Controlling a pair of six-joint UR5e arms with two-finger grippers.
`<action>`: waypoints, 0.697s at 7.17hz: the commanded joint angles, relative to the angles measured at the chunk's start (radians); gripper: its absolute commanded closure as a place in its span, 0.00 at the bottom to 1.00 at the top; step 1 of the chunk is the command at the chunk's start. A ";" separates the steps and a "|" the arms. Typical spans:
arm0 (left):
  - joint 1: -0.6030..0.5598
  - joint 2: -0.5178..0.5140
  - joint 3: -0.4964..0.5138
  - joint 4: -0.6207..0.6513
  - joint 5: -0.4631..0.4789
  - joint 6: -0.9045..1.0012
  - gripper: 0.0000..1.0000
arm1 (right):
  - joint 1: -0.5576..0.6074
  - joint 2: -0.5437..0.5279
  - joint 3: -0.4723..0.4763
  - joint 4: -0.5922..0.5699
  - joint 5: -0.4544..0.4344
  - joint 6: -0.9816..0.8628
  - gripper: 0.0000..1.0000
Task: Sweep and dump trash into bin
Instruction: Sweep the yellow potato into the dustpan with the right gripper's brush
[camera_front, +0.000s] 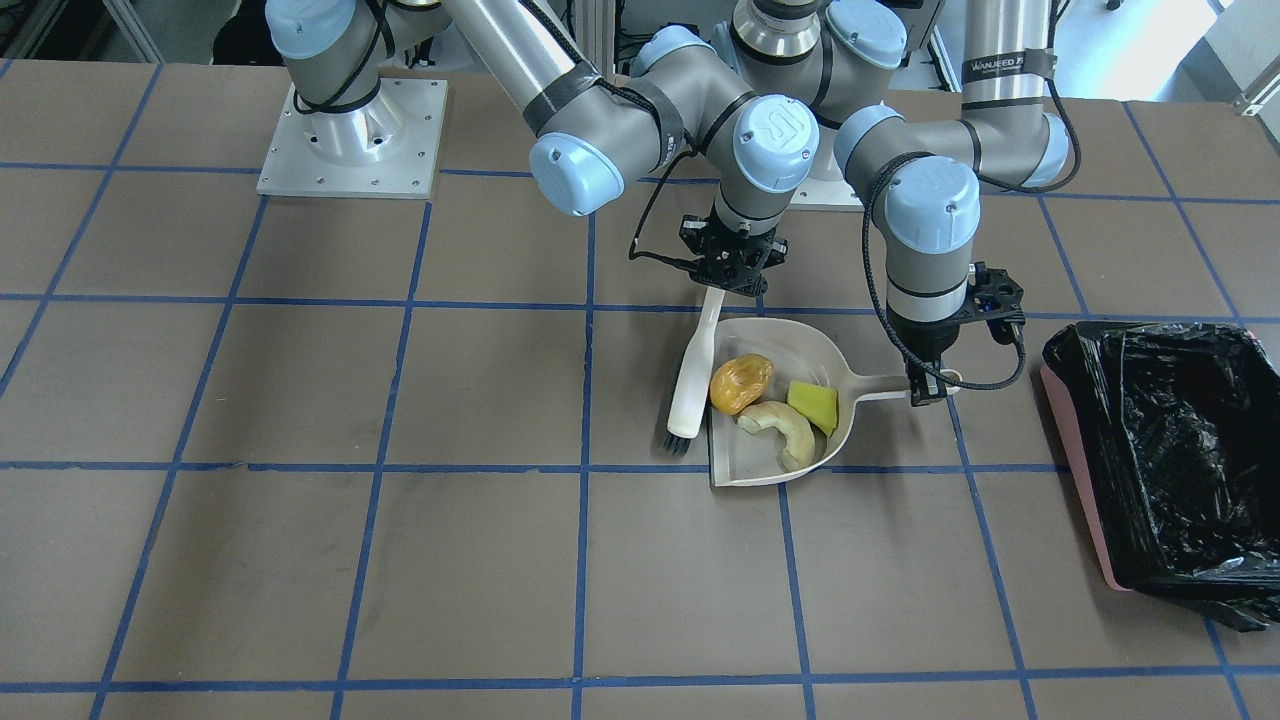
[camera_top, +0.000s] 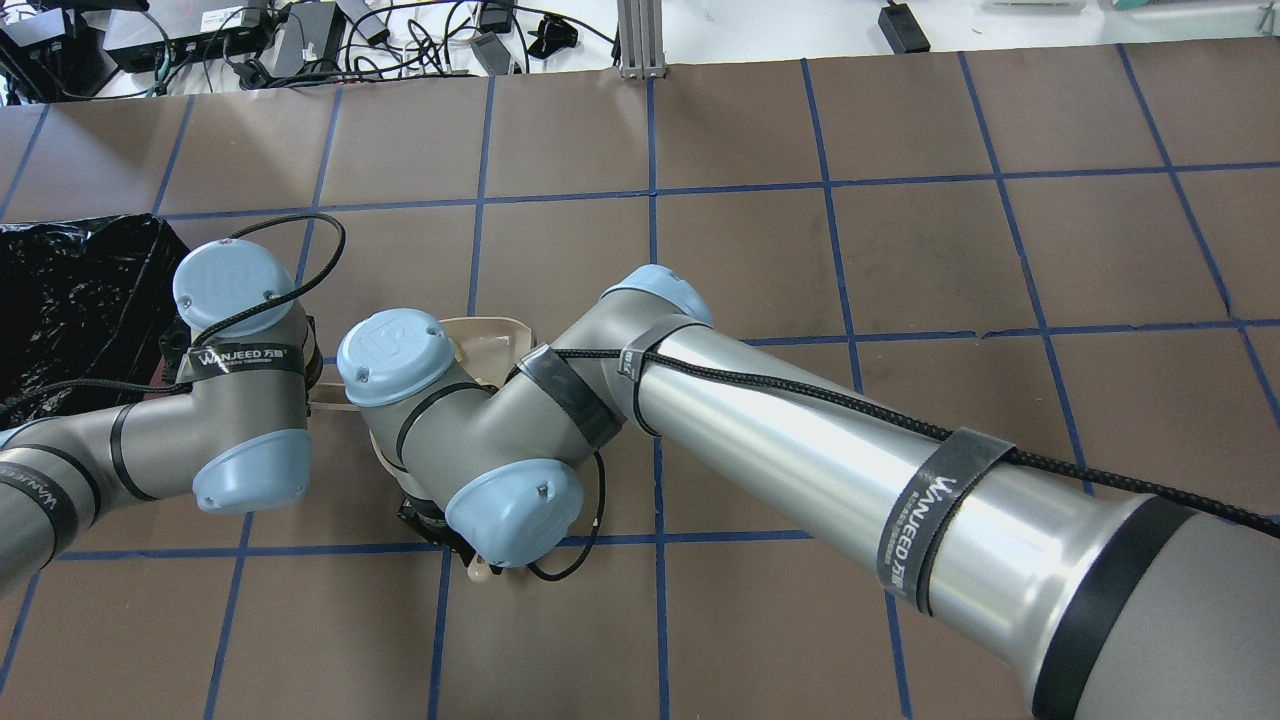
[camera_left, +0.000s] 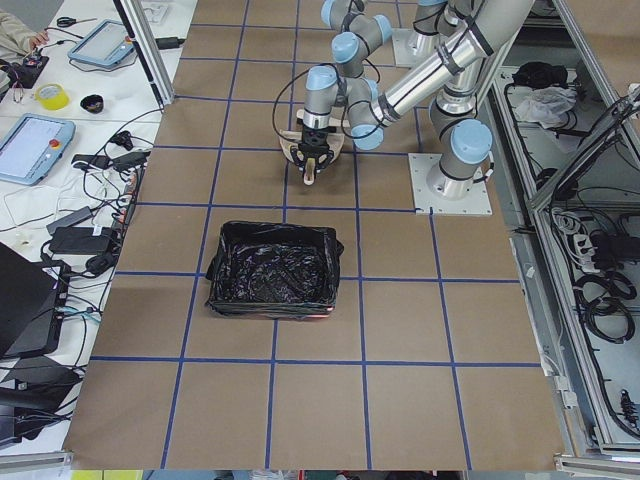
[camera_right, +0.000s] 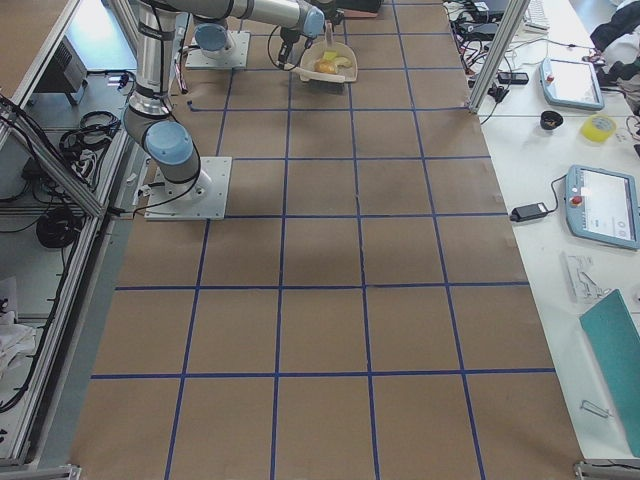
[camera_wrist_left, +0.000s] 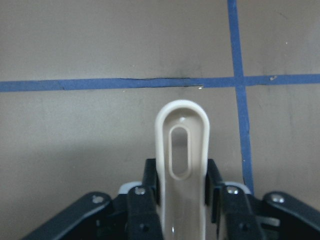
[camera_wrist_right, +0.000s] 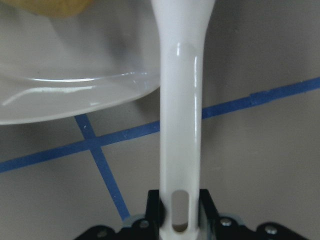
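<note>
Exterior front-facing view, contents of the brown table (camera_front: 300, 560) with blue tape grid:

1. Dustpan (camera_front: 752, 462). Beige, near table centre. Mouth faces 9 o'clock, handle points to 3 o'clock.
2. Trash, three pieces, all inside the dustpan.
   - Lump (camera_front: 741, 383): golden-brown, by the mouth edge.
   - Crescent (camera_front: 785, 428): pale cream, at 5 o'clock from the lump.
   - Wedge (camera_front: 813, 405): yellow-green, at 3 o'clock from the lump, touching the crescent.
3. Brush (camera_front: 693, 365). White handle running toward 12 o'clock, dark bristles at its 6 o'clock end. It lies just beside the dustpan, at the pan's 9 o'clock.
4. Left gripper (camera_front: 928, 388). Clamped on the end of the dustpan handle. The left wrist view shows a finger pressed against each side of the slotted handle.
5. Right gripper (camera_front: 718, 290). Closed around the top of the brush handle. The right wrist view shows both fingers tight against it.
6. Bin (camera_front: 1080, 480). Pink tub lined with a crinkled black bag, at 3 o'clock from the dustpan and apart from it, well in from the table's edges.
</note>
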 joint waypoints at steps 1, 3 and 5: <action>0.000 0.000 0.004 0.000 0.000 0.000 1.00 | 0.001 0.003 0.001 -0.023 -0.038 -0.188 1.00; 0.000 -0.003 0.029 -0.012 0.000 0.004 1.00 | 0.001 0.000 0.002 -0.001 -0.155 -0.363 1.00; 0.000 -0.003 0.037 -0.038 -0.006 0.009 1.00 | -0.012 -0.028 0.001 0.123 -0.155 -0.248 1.00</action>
